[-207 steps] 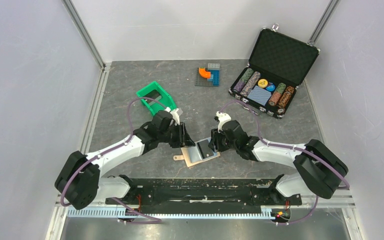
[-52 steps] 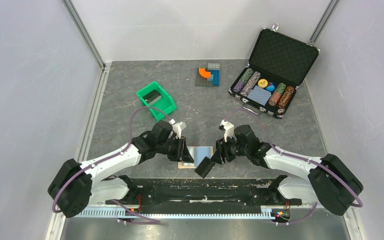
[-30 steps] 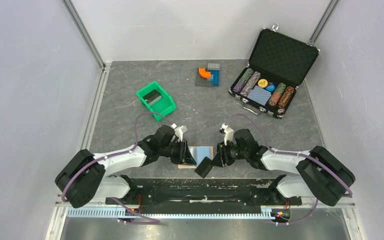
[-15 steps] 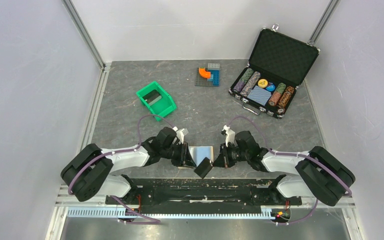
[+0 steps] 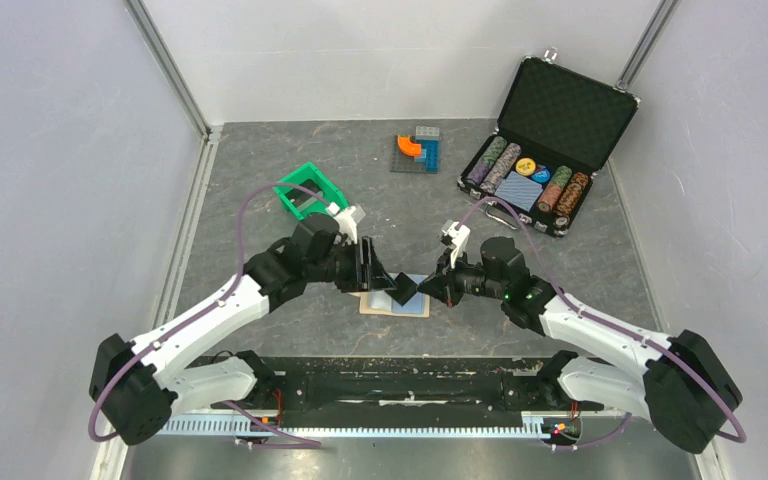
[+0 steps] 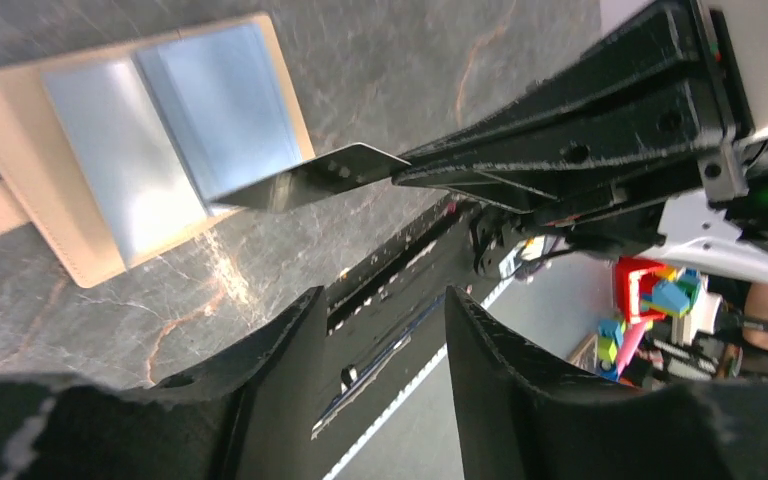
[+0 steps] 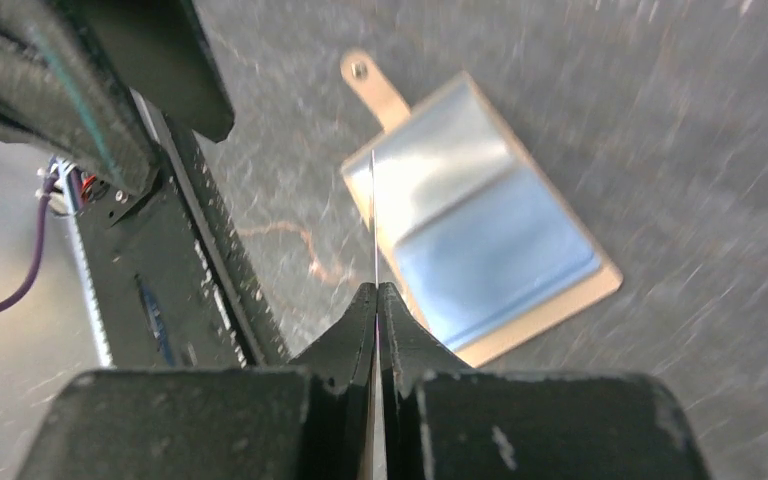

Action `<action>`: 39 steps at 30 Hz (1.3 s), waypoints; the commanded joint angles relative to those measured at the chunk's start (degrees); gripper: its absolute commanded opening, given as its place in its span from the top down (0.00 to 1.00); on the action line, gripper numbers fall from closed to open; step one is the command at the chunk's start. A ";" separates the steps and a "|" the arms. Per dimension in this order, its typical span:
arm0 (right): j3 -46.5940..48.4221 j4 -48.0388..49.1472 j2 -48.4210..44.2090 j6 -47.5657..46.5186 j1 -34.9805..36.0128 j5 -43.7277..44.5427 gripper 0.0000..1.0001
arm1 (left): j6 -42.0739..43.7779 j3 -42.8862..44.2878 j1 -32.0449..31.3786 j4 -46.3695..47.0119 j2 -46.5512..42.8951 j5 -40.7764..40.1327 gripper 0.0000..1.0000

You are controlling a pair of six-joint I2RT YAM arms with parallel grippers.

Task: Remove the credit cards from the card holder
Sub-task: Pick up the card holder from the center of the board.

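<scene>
The card holder lies spread open and flat on the table, tan-edged with light blue pockets, its strap tab sticking out to one side. My right gripper is shut on one dark credit card and holds it in the air above the holder. The right wrist view shows that card edge-on as a thin line running out of the closed tips. My left gripper hovers just left of the card, open and empty. No other credit card shows.
A green bin stands behind the left arm. An open black chip case with chips and a blue deck is at the back right. Coloured toy blocks lie at the back middle. A black rail runs along the near edge.
The right gripper closed on the dark card and lifted it up and away from the near edge. The left gripper opened wider and rose off the holder, which now lies flat.
</scene>
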 commanded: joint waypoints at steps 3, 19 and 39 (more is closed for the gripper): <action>2.57 10.08 -4.73 -22.26 -0.20 2.50 1.00 | 4.11 7.81 4.62 -11.80 -3.80 -4.09 0.44; -20.53 28.28 -19.52 -95.68 13.72 8.53 1.00 | 10.29 13.08 15.65 -15.93 -3.46 7.58 0.42; -25.75 37.26 -22.15 -112.74 32.80 21.12 1.00 | 10.50 6.03 15.86 -4.17 4.56 34.39 0.47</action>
